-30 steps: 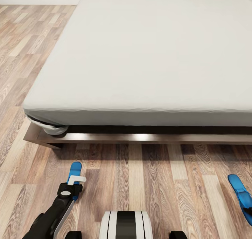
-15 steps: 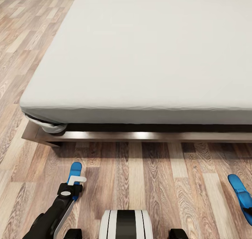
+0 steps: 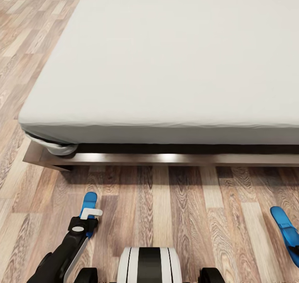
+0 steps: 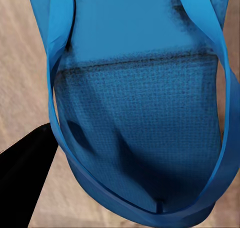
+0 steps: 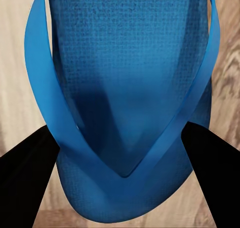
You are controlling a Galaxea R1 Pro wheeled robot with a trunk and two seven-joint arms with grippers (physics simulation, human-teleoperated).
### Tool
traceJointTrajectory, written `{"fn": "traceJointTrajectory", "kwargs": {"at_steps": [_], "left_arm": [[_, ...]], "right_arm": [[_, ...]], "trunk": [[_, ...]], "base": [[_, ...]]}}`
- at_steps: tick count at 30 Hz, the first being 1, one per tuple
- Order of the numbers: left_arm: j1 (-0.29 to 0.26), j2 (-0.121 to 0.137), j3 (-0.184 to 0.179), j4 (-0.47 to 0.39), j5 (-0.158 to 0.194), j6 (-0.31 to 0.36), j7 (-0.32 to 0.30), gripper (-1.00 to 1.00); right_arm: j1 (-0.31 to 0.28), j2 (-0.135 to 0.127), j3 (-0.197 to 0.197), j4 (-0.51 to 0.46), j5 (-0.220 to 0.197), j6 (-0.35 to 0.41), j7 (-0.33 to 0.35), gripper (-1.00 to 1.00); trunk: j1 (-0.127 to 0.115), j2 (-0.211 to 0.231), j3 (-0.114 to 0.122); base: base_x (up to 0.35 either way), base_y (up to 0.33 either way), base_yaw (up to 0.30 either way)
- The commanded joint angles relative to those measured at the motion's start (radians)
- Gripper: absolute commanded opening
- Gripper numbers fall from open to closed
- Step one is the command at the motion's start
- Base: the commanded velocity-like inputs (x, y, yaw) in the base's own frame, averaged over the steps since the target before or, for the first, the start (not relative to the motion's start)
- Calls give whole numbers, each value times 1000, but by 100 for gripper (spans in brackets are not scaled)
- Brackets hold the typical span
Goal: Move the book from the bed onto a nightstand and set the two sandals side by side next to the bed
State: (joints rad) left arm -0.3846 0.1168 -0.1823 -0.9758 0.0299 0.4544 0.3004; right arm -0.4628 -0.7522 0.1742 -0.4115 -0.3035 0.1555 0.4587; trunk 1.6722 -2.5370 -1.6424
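Wood-plank flooring (image 3: pixel 174 216) runs across the lower half of our head view, and beyond it the bed (image 3: pixel 166 67) spreads from nine o'clock round to three, its bare grey mattress resting on a dark wood frame whose near rail catches a bright glint.

At seven o'clock our left arm reaches out above the floor, and the left gripper (image 3: pixel 88 220) holds the left sandal (image 3: pixel 89 201), whose blue rounded heel pokes out past the white and black wrist parts toward the bed. In the left wrist view that sandal (image 4: pixel 140 123) lies close under the camera, straps curving along both sides, with one dark finger (image 4: pixel 22 178) beside it; we cannot tell how far these jaws stand apart but they grip the sandal.

At four o'clock the right sandal (image 3: pixel 285 230) is held above the planks, well apart from its mate. In the right wrist view the right gripper (image 5: pixel 120 173) straddles this sandal (image 5: pixel 125 87), a dark finger (image 5: pixel 25 183) against each edge of the sole, the jaws closed onto it.
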Motion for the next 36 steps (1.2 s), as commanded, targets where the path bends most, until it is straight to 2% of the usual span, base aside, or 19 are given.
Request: {"fn": "traceJointTrajectory", "kwargs": {"at_steps": [1, 3, 11, 20, 36], "left_arm": [[0, 1, -5, -1, 2, 6, 8, -100], [0, 1, -5, -1, 2, 5, 8, -100], [0, 1, -5, -1, 2, 4, 8, -100], [0, 1, -5, -1, 2, 4, 8, -100], [0, 1, -5, -3, 1, 2, 8, -100]], "right_arm": [[0, -1, 4, -1, -11, 7, 1, -100], [0, -1, 4, -1, -11, 7, 1, -100], [0, -1, 4, -1, -11, 7, 1, -100], [0, -1, 4, -1, -11, 7, 1, -100], [0, -1, 4, -1, -11, 7, 1, -100]], "trunk": [[0, -1, -5], [1, -1, -12], [1, -1, -12], [5, -3, -47], [5, -3, -47]], "base": [[0, 0, 0], [0, 0, 0], [0, 0, 0], [0, 0, 0], [0, 0, 0]]}}
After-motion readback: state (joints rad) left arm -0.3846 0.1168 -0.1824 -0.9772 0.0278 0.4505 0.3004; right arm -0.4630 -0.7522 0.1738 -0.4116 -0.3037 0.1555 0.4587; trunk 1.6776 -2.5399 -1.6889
